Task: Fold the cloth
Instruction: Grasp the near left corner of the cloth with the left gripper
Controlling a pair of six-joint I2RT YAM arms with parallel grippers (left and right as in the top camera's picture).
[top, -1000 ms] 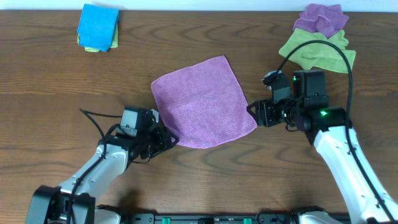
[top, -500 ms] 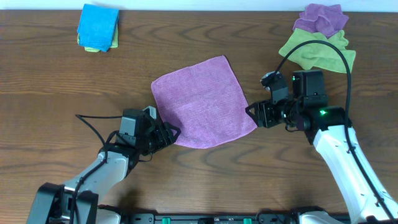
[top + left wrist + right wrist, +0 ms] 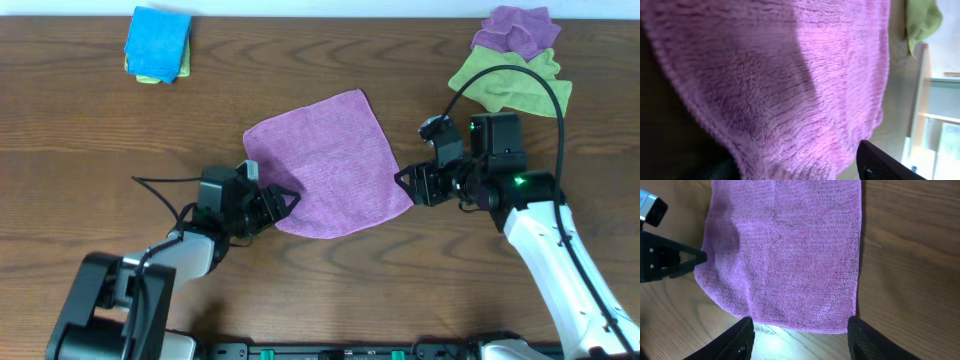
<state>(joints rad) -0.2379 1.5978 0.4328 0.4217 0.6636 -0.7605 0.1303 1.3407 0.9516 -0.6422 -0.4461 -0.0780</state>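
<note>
Where the overhead view reaches, it's nearly all dark-brown wood-grain desk [image 3: 100, 150], w/ only a thin pale strip [image 3: 300, 8] past the far edge. The room barely shows. L wrist view gives a sliver of it at the right side, pale and blurred; can't make out what.

The cloth [image 3: 325, 165] lies flat at desk ctr, turned a bit askew, btw the two arms. L tool [image 3: 282, 200] sits at its near-left edge, fingers apart w/ the hem btw them. Its own cam is so close that lilac pile fills the frame: one finger [image 3: 882, 165] is cut off at the bottom, the other just a dark blur. R tool [image 3: 405, 186] is at the cloth's right corner, jaws wide apart and clamped on nothing. Both its fingers [image 3: 740, 335] are cropped by the lower frame edge, w/ the hem just ahead of them. Both arm bases run off the bottom of the overhead view.

Count: 2 arms, 2 tools, 1 flat lilac cloth. Far-left: 1 folded blue cloth [image 3: 158, 38] on 1 yellow-green one [image 3: 150, 74], mostly covered. Far-right: 1 olive-green cloth [image 3: 510, 88] and 1 crumpled purple heap [image 3: 515, 30] overlapping it; single piece or more, can't tell.
</note>
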